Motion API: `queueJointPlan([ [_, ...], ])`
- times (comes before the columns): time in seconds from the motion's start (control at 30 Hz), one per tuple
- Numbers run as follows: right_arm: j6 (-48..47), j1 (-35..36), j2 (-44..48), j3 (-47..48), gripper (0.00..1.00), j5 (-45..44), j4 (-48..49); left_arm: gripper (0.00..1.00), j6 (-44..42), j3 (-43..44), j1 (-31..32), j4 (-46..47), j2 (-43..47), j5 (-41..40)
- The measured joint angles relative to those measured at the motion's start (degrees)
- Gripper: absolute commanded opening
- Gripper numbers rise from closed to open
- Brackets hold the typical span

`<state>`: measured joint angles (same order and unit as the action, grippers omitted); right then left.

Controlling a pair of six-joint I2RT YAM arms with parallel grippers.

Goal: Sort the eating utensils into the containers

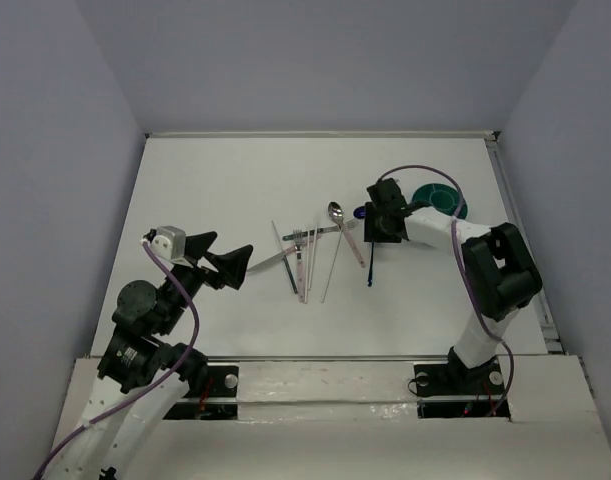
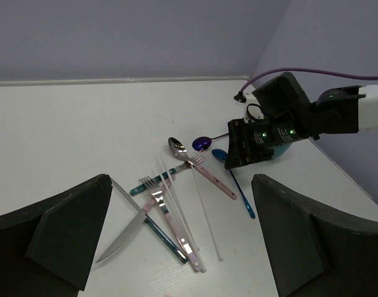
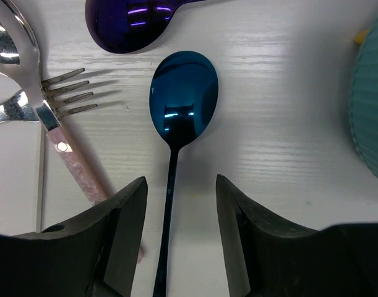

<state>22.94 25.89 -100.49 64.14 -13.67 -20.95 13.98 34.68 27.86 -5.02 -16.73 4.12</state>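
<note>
White table [image 1: 205, 180], viewed from above. Left gripper [image 2: 181, 182], at centre left of the top view, hovers over the table with jaws wide apart and nothing between them. Right gripper [image 3: 179, 185], right of centre, is low over the table with jaws apart, one finger on each side of the blue spoon [image 3: 182, 93] handle, not clamped. Utensils [image 1: 310, 255] lie crossed in a loose heap at centre. Teal bowl [image 1: 440, 198] stands at upper right, just beyond the right gripper. Purple spoon [image 3: 130, 25] lies near the blue bowl, apart from it

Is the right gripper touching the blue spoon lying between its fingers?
Apart. In the right wrist view, bare table shows between the handle of the blue spoon and each finger of the right gripper.
</note>
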Motion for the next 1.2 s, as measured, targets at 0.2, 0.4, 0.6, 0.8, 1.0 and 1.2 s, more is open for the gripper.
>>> queueJointPlan([
  [0.2, 0.15, 0.00, -3.80, 0.26, 0.35, 1.20, 1.22, 0.99, 0.02, 0.00, 0.00, -0.02, -0.09, 0.22],
  [0.4, 0.07, -0.04, -5.07, 1.66, 0.19, 1.22, 2.01, 0.99, 0.02, 0.00, 0.00, -0.02, -0.13, 0.35],
  [0.6, -0.22, -0.04, -5.09, 1.66, 0.01, 0.39, 1.97, 0.99, 0.02, 0.00, 0.00, 0.00, -0.76, 0.42],
  [0.8, -0.26, -0.04, -4.07, 1.18, 0.00, -0.26, 1.77, 0.99, 0.02, 0.00, -0.28, 0.00, -0.96, 0.90],
  [1.0, -0.24, -0.04, 6.93, -2.21, 0.00, -0.26, 0.35, 0.99, 0.02, 0.00, -0.61, 0.00, -1.05, 1.40],
  [1.2, -1.36, -1.92, 24.52, -2.58, 0.00, -3.80, 2.64, 0.99, 0.02, 0.00, -0.61, -0.02, -1.03, 1.46],
])
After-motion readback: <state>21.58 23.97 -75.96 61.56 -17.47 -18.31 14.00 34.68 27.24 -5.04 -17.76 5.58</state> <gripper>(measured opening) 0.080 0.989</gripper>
